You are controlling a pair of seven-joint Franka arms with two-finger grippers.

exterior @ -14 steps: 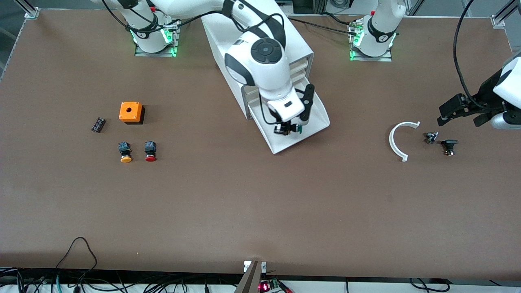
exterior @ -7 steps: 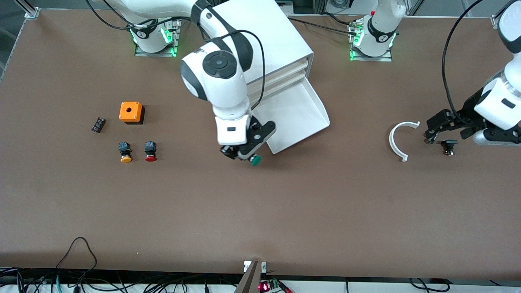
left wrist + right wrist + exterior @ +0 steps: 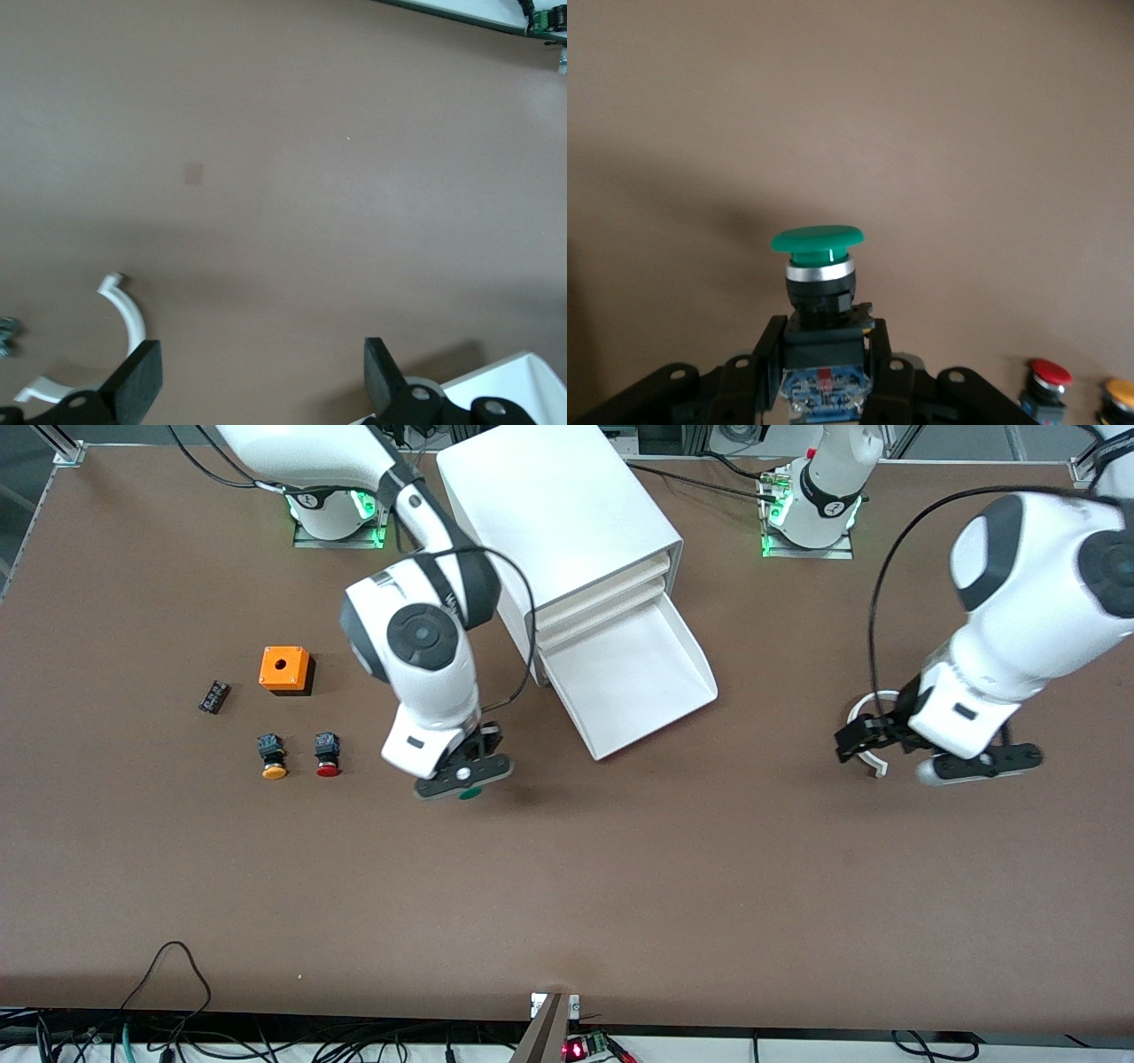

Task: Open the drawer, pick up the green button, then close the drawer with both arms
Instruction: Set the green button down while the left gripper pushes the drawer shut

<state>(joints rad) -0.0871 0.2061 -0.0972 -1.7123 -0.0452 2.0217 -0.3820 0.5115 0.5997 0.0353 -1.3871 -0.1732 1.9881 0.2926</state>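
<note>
the right gripper [image 3: 464,778] hangs over bare brown table [image 3: 567,886] between the open drawer [image 3: 633,682] and the two spare buttons, its fingers [image 3: 769,354] clamped on the black body of the green button [image 3: 819,266], cap pointing away from the wrist. in the front view only a sliver of green cap [image 3: 469,792] peeks out under the gripper. the drawer, lowest in the white cabinet [image 3: 558,522], stands pulled out toward the front camera, its tray bare and white. toward the right arm's end of the table sit the red button [image 3: 328,755] and the yellow button [image 3: 273,757] side by side (both caps facing the front camera), with an orange box [image 3: 284,669] farther from the camera and a small black part [image 3: 213,696] beside that. the left gripper [image 3: 864,737] is high at the left arm's end of the table, over a white curved piece [image 3: 124,328], its fingers [image 3: 142,381] spread apart and holding nothing; the wrist view shows the curved piece partly under one finger and a white corner of the drawer [image 3: 509,385] near the other.
</note>
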